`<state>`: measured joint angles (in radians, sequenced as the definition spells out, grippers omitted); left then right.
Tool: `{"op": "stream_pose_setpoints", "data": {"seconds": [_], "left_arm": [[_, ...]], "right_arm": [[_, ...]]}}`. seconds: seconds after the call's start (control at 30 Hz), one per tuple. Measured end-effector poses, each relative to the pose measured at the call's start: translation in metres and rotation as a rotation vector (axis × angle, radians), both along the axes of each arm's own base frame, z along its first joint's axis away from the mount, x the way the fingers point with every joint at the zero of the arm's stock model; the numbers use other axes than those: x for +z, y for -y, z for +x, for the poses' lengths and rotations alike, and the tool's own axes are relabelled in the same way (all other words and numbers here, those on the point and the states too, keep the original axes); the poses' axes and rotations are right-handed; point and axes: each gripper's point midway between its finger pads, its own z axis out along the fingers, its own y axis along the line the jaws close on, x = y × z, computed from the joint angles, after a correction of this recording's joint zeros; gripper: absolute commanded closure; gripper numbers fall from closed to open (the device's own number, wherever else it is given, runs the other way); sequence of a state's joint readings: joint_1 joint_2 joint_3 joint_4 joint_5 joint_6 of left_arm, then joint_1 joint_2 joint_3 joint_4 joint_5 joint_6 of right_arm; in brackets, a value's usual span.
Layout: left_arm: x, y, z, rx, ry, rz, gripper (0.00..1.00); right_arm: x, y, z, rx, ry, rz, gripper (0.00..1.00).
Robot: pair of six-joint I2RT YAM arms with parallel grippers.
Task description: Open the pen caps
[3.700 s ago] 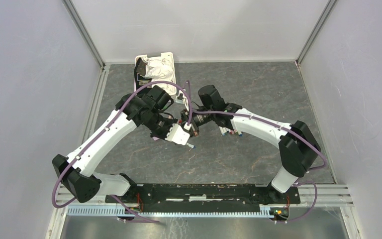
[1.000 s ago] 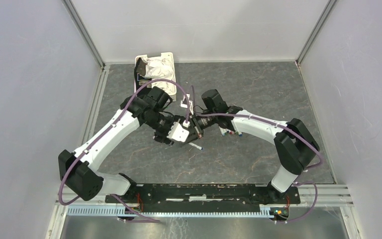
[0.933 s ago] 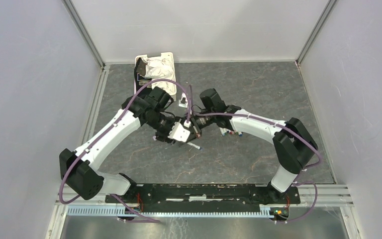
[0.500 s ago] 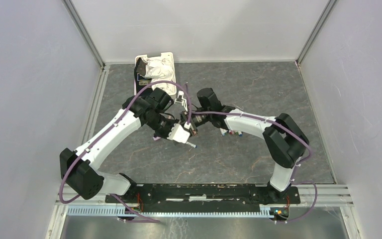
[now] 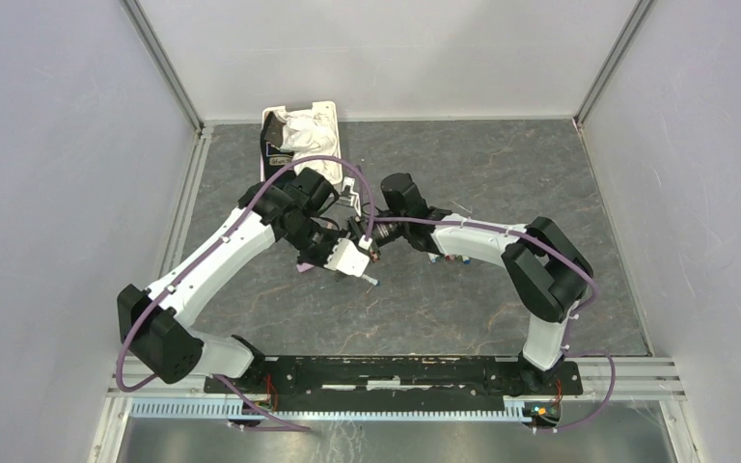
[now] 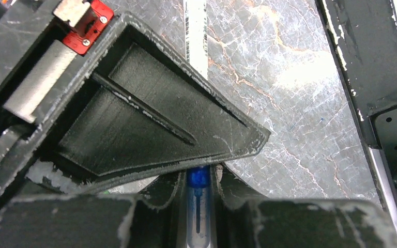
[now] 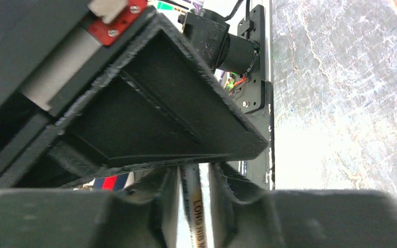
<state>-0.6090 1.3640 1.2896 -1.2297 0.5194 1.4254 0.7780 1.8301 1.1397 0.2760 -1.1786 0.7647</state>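
Left gripper point(image 6: 198, 170) is pinched tight around the blue cap point(image 6: 198, 180) and the right gripper point(image 7: 192, 175) is closing on the white barrel point(image 7: 193, 204), nose-to-nose, so the long axis runs straight between them, looks like a pull-apart along that line.

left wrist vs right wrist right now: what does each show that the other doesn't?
Only the left wrist: the blue pen cap, clamped in the left gripper.
Only the right wrist: black printed lettering on the white barrel between the fingers of the right gripper, plus a black motor behind it.
Both: a gripper around a pen, a stretch of white barrel, and the marbled table underneath.
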Motion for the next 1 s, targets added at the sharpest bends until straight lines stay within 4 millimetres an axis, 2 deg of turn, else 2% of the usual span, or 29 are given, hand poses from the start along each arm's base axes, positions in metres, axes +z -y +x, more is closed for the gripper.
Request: {"op": "stream_pose_setpoints", "data": {"seconds": [0.07, 0.27, 0.37, 0.43, 0.5, 0.6, 0.63, 0.7, 0.9, 0.93, 1.0], "left_arm": [[-0.002, -0.002, 0.002, 0.004, 0.002, 0.019, 0.98], [-0.002, -0.01, 0.007, 0.024, 0.011, 0.062, 0.98], [-0.005, -0.023, 0.021, 0.059, 0.043, 0.107, 0.98], [-0.008, -0.032, 0.033, 0.065, 0.053, 0.099, 0.98], [-0.01, -0.025, 0.035, 0.021, -0.003, -0.021, 0.98], [-0.001, -0.002, 0.03, -0.04, -0.083, -0.168, 0.98], [0.004, 0.002, 0.033, -0.047, -0.086, -0.174, 0.98], [0.008, 0.002, 0.041, -0.047, -0.053, -0.163, 0.98], [-0.008, 0.002, 0.034, -0.081, -0.018, -0.123, 0.98], [-0.008, 0.001, 0.034, -0.082, -0.007, -0.118, 0.98], [-0.007, -0.003, 0.035, -0.081, 0.029, -0.107, 0.98]], "right_arm": [[0.004, -0.002, 0.0, 0.013, -0.001, 0.011, 0.99], [0.005, -0.01, 0.006, 0.058, -0.011, 0.025, 1.0], [-0.001, -0.016, 0.017, 0.067, 0.025, 0.015, 1.0], [-0.013, -0.013, 0.022, 0.034, 0.095, -0.017, 1.0], [-0.024, -0.001, 0.028, -0.106, 0.268, -0.027, 1.0], [-0.017, 0.028, 0.023, -0.251, 0.409, 0.021, 1.0], [-0.014, 0.03, 0.027, -0.258, 0.44, 0.029, 1.0], [-0.011, 0.031, 0.036, -0.27, 0.47, 0.04, 1.0], [-0.02, 0.035, 0.025, -0.23, 0.412, 0.022, 1.0], [-0.02, 0.034, 0.025, -0.224, 0.403, 0.019, 0.99], [-0.018, 0.031, 0.024, -0.206, 0.376, 0.013, 0.82]]}}
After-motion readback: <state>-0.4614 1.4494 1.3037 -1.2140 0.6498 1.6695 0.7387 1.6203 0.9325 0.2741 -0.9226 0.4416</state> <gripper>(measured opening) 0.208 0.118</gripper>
